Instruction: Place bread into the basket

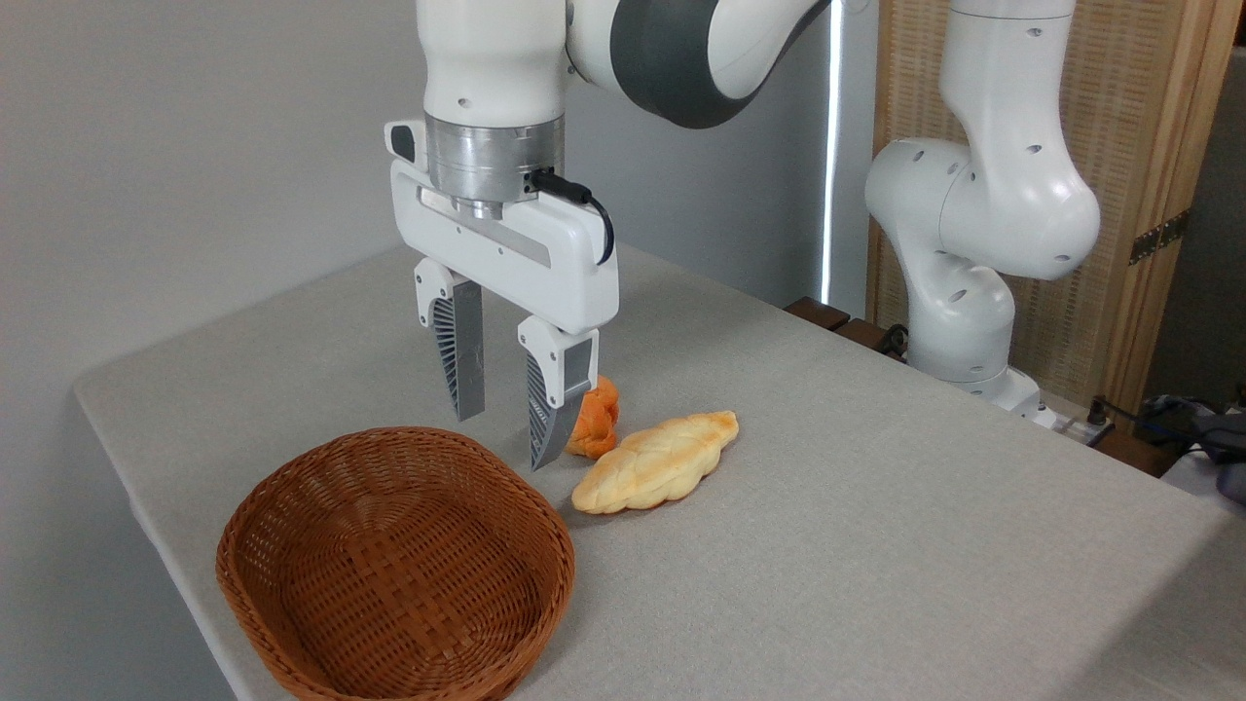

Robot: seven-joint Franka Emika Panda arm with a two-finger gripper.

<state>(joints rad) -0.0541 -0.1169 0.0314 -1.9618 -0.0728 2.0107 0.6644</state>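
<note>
- Worktop (876,545): grey cloth-like surface with a rounded near-left corner; it carries the basket and both baked items.
- Basket (292,526): oval, woven, reddish-brown wicker with flared sides; it sits at the front left of the worktop, near the edge, and nothing lies inside it.
- Bread (596,421): small knotted bun, deep orange with a glossy crust; it rests on the worktop behind and to the right of the basket, outside it. Its left part is hidden behind one claw finger.
- Loaf (657,474): longer, pale-yellow, braided and leaf-shaped, lightly browned toward its far tip; it lies on the worktop just to the right of the bun, its near end close to the basket rim. Whether it touches the bun cannot be told.
- Claw (506,438): white body with two grey ribbed fingers (458,355) pointing down; the fingers stand apart with a clear gap and grip nothing. It hangs above the worktop, over the space between the far rim of the basket and the bun, with the right finger in front of the bun in this view.
- Robot arm (973,214): white with grey joints; its base stands at the far right edge of the worktop.
- Background: plain grey wall at left, a woven screen in a wooden frame (1144,146) at right.
</note>
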